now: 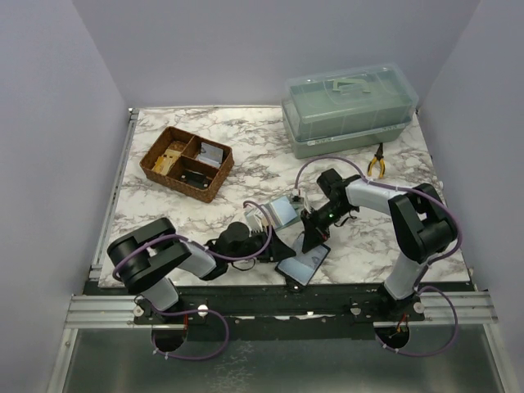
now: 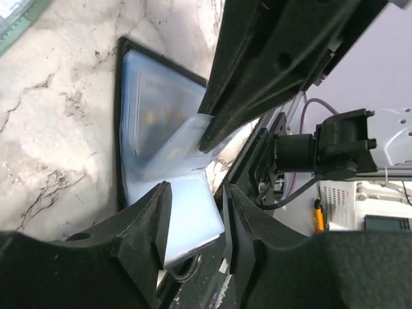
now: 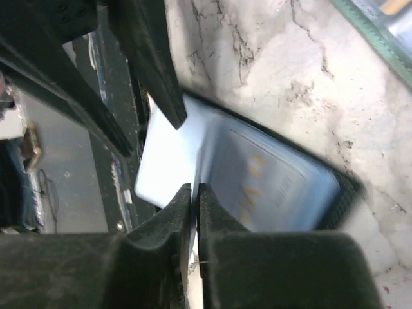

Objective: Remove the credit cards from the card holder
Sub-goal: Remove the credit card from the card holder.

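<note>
The black card holder [image 1: 303,264] lies open near the table's front edge, grey-blue inside up [image 2: 154,122] [image 3: 277,183]. My right gripper [image 1: 313,237] [image 3: 195,193] reaches down onto it and is shut on the edge of a thin pale card [image 3: 161,161] that sticks up out of the holder. Its fingers [image 2: 257,71] show in the left wrist view, pinching that card [image 2: 187,145]. My left gripper [image 1: 277,243] [image 2: 196,199] is open, its fingers either side of the holder's near flap [image 2: 193,215]. A small clear, green-edged tray [image 1: 282,211] lies just behind the grippers.
A brown wicker divided tray [image 1: 187,162] with small items stands at the back left. A clear green lidded box [image 1: 348,106] stands at the back right, with yellow-handled pliers [image 1: 377,161] in front of it. The metal rail [image 1: 278,304] runs along the front edge.
</note>
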Robot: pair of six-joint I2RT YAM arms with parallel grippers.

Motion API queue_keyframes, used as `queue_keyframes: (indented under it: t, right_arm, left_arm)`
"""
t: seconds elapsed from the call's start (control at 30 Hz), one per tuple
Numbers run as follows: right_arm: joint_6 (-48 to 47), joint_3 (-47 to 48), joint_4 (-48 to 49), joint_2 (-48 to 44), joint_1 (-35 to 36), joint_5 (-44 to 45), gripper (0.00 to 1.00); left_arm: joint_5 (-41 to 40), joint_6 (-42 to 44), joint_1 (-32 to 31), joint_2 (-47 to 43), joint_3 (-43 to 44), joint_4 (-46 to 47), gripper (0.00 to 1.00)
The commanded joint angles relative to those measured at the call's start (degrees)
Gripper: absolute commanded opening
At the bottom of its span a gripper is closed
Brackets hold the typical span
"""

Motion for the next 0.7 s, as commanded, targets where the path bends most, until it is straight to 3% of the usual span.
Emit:
queue_keyframes:
  t: [0.0, 0.2, 0.47, 0.67]
  right_arm:
    - [2.8, 2.4, 0.2, 0.9, 0.1, 1.2, 0.02]
    - [3.7, 3.4, -0.2, -1.1, 0.0, -1.8, 0.0]
    - [3.0, 4.5, -2.2, -3.0, -2.1, -7.6, 0.0]
    - [4.7, 3.6, -1.2, -6.7, -4.9, -10.3, 0.0]
  left_arm:
    - [-3.9, -0.8, -0.4, -5.1, -2.2, 1.4, 0.45]
    - [-3.7, -8.3, 0.4, -11.5, -2.5, 1.1, 0.65]
    - [-5.5, -16.6, 1.1, -21.6, -3.8, 1.0, 0.73]
    - [-7.0, -19.0, 1.2, -23.0, -3.6, 1.1, 0.8]
